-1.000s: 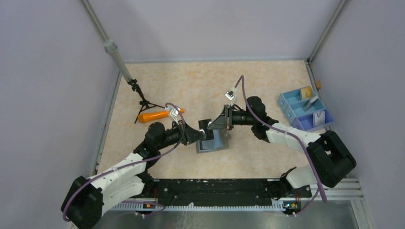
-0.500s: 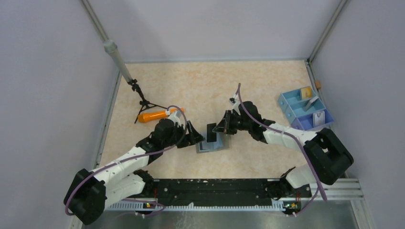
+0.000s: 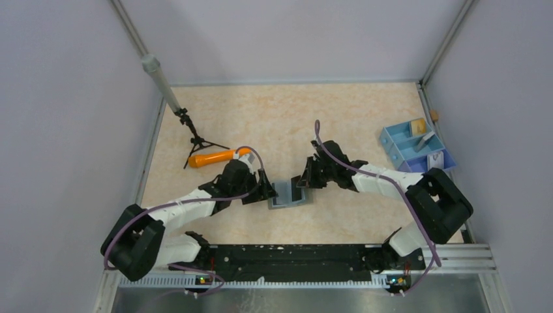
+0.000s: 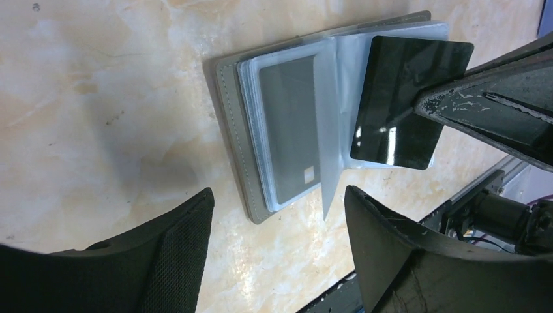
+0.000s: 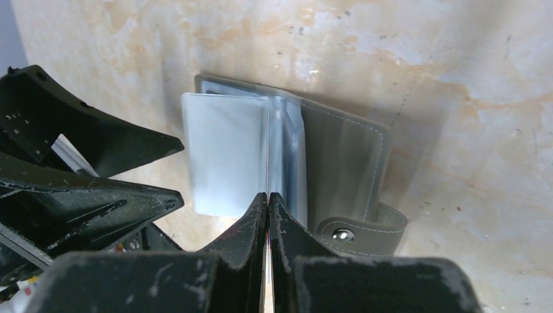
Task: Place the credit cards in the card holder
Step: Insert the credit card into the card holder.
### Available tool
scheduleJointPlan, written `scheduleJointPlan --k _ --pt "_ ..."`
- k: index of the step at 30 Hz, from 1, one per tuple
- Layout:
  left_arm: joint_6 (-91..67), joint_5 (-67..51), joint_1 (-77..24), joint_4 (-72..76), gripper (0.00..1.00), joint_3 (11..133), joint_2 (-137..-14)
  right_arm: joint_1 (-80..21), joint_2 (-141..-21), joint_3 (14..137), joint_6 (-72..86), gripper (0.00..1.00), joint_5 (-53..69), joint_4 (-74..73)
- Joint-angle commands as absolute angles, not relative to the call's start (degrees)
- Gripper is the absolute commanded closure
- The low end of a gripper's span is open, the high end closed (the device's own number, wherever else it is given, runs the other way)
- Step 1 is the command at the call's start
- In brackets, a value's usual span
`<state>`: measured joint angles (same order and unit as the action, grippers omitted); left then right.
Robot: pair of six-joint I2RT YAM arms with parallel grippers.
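My right hand (image 5: pixel 268 195) clamped on black credit card (image 4: pixel 407 98), held upright over open card holder (image 5: pixel 345 156), lined up for clear sleeve, I judge. My left hand (image 4: pixel 277 195) released, spread just beside holder on worktop (image 4: pixel 98 98), likely ready to steady it.

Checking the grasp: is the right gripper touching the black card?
Touching. In the left wrist view the right gripper pinches the black card at its edge; the right wrist view shows its fingers closed with no gap.
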<state>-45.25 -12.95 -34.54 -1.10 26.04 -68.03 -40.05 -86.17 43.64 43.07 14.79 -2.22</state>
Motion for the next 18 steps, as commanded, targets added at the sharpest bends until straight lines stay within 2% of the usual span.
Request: scheduleJointPlan --k 1,12,18 --pt "-44.1 -12.6 -34.6 3.5 0.27 28.3 -71.0 -40.9 -87.2 45.7 42.1 1.00 12.2 -3.0" --pt "-42.1 -9.9 -34.6 4.8 0.40 28.7 -76.5 -40.9 -88.9 42.2 45.8 1.00 14.0 4.0" --pt "-41.8 -9.6 -34.6 5.1 0.53 28.6 -78.6 -40.9 -89.1 40.0 48.5 1.00 14.7 7.5"
